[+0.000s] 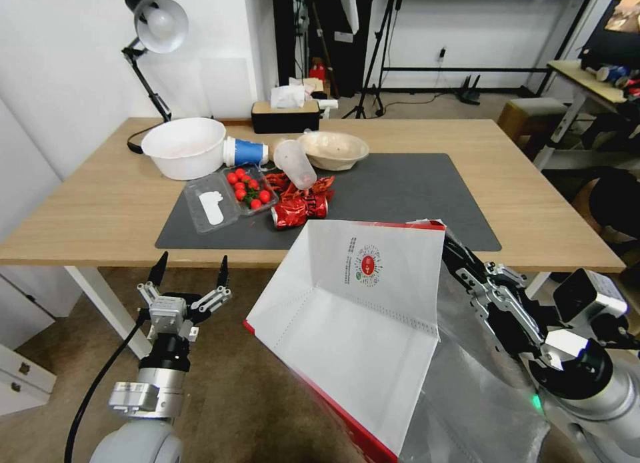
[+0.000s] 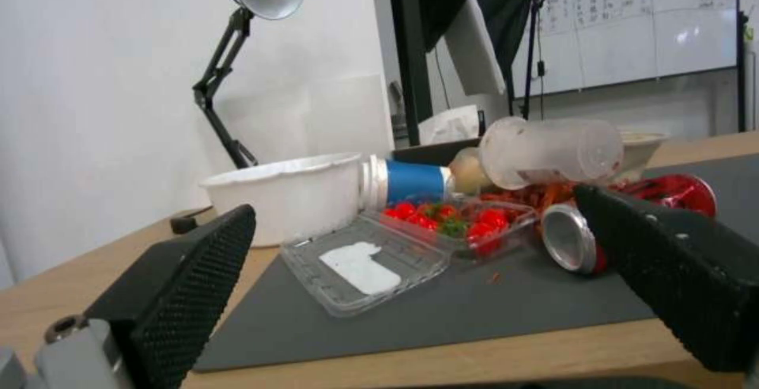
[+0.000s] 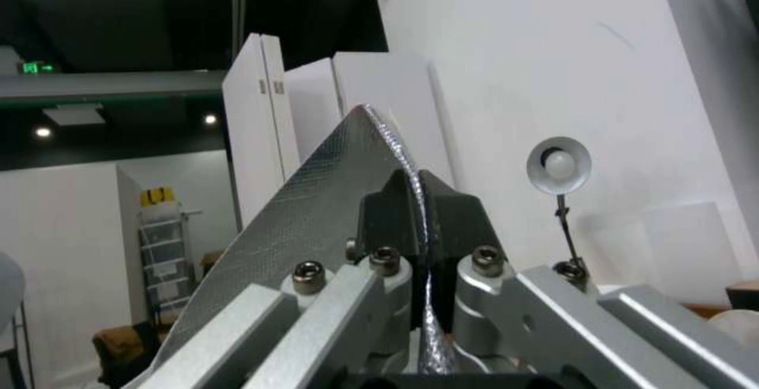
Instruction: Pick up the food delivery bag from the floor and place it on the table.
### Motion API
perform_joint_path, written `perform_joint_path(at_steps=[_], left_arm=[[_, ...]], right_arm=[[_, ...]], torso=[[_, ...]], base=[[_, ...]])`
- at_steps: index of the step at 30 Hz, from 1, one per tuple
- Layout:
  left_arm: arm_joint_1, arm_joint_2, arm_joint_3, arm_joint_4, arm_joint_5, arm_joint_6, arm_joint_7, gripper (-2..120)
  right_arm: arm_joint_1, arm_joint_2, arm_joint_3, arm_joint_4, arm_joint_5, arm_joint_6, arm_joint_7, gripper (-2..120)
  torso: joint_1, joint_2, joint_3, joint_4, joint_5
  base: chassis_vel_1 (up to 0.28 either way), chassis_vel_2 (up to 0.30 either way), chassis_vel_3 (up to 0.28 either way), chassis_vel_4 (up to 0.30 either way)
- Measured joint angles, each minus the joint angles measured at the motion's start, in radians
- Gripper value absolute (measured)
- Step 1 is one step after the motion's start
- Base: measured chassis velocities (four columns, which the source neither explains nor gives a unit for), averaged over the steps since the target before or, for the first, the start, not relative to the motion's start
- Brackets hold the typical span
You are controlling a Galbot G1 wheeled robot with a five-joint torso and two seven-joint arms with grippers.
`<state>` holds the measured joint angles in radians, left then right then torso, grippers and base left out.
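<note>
The food delivery bag [image 1: 353, 303], white with a red edge and a small round red logo, hangs tilted in the air in front of the table's [image 1: 100, 209] near edge, off the floor [image 1: 233, 389]. My right gripper [image 1: 448, 244] is shut on the bag's upper right rim; in the right wrist view its fingertips [image 3: 423, 199] pinch the silver foil lining [image 3: 316, 211]. My left gripper [image 1: 190, 269] is open, held low by the table's front edge at the left, its pads [image 2: 190, 270] apart with nothing between them.
On the table's dark grey mat [image 1: 400, 189] lie a clear tray of tomatoes [image 1: 248, 188], a crushed red can [image 1: 299, 211], a tipped plastic cup [image 1: 295, 163], a blue cup [image 1: 245, 151], a white bowl [image 1: 185, 147] and a beige bowl [image 1: 333, 149]. A desk lamp [image 1: 157, 29] stands back left.
</note>
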<state>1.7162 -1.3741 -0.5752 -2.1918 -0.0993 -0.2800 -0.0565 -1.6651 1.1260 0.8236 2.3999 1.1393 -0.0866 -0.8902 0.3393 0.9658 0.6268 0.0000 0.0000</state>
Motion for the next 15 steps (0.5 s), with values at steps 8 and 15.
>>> perform_joint_path(at_steps=[8, 15], left_arm=[[-0.002, 0.006, -0.001, 0.001, 0.004, -0.001, 0.001, 100], [-0.004, 0.008, -0.002, 0.004, 0.019, 0.0, -0.008, 100]], right_arm=[[0.004, -0.002, 0.002, -0.002, -0.001, 0.0, 0.0, 0], [0.01, -0.007, 0.002, -0.003, 0.004, 0.0, 0.003, 0]], torso=[[0.007, 0.017, 0.01, 0.0, 0.0], [0.007, 0.016, 0.009, 0.0, 0.0]], base=[[0.0, 0.0, 0.0, 0.0], [0.0, 0.0, 0.0, 0.0]])
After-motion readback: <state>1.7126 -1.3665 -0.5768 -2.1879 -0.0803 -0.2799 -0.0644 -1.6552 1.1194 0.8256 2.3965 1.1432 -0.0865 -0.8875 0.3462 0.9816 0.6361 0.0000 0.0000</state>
